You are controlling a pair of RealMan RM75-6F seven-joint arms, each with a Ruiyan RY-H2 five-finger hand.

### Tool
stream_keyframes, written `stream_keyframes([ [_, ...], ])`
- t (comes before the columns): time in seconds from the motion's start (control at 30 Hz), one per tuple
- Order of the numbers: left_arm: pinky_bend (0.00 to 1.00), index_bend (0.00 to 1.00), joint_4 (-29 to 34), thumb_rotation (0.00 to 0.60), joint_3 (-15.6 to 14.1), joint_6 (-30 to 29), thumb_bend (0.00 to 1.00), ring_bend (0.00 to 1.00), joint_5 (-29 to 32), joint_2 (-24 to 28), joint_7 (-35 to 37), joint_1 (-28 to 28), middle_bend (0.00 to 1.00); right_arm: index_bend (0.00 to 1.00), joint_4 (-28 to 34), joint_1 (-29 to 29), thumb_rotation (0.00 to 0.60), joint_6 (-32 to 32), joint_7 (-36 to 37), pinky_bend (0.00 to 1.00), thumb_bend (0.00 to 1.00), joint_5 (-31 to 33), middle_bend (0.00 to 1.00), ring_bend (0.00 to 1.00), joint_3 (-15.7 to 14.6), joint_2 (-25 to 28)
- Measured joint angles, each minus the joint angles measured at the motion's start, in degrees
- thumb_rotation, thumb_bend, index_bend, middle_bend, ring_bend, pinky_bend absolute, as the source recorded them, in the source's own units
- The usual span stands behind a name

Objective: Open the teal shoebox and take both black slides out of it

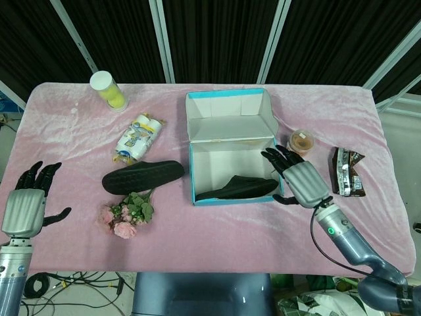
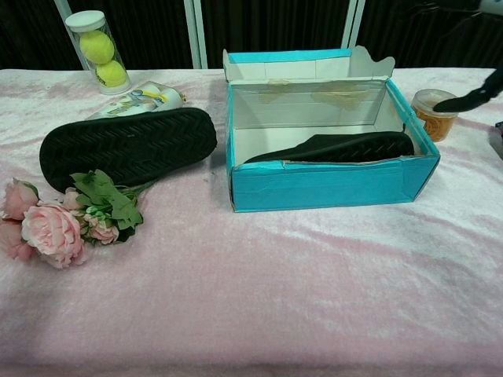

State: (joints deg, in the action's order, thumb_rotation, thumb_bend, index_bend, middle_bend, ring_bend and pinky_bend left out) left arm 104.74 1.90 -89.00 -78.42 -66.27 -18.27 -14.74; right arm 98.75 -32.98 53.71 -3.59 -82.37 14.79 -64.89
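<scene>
Pink table [image 1: 217,224]: right robot hand [image 1: 299,179] beside shoebox [image 1: 197,161] edge.

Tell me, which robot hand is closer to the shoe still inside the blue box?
Right. The right hand hovers beside the teal shoebox, just right of the black slide inside; the left hand is far off at the table's left edge.

- No text reads clearly anywhere on the table.
- The white packet [image 1: 138,137] carries print, too small to make out.
- Same for the dark wrapper [image 1: 347,171].
</scene>
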Motion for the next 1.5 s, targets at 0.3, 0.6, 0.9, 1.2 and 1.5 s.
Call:
stream_keyframes([
  [0.3,0.20,0.16,0.90,0.600,-1.33,1.52,0.00,0.08,-1.21,0.99,2.51,1.85,0.19,0.12,-5.55,-7.39,0.600,-7.47,-4.30,0.18,0.11,7.24,0.14,0.00,0.58,-6.20],
  [0.6,0.20,0.16,-1.16,0.600,-0.32,3.27,0.00,0.08,-0.66,-0.35,4.27,2.03,0.19,0.14,-8.12,-9.96,0.600,-10.68,-9.83,0.18,0.11,13.22,0.15,0.00,-1.54,-8.37],
  [0.9,0.22,0.16,-2.45,0.600,0.96,4.12,0.00,0.08,-0.80,-1.80,4.91,1.90,0.19,0.14,-7.36,-11.08,0.600,-10.97,-12.69,0.18,0.11,17.89,0.15,0.00,-2.99,-7.03],
  [1.2,0.25,0.18,-4.00,0.600,4.11,0.28,0.00,0.08,0.29,-3.87,6.09,3.32,0.22,0.14,-6.67,-12.90,0.600,-12.27,-15.25,0.18,0.11,21.00,0.15,0.00,-4.76,-6.17],
  [1.5,0.26,0.18,-1.62,0.600,4.57,-0.43,0.00,0.08,0.35,-2.47,9.23,5.04,0.22,0.20,-8.64,-15.37,0.600,-13.40,-17.04,0.18,0.11,24.21,0.19,0.00,-5.83,-8.10],
])
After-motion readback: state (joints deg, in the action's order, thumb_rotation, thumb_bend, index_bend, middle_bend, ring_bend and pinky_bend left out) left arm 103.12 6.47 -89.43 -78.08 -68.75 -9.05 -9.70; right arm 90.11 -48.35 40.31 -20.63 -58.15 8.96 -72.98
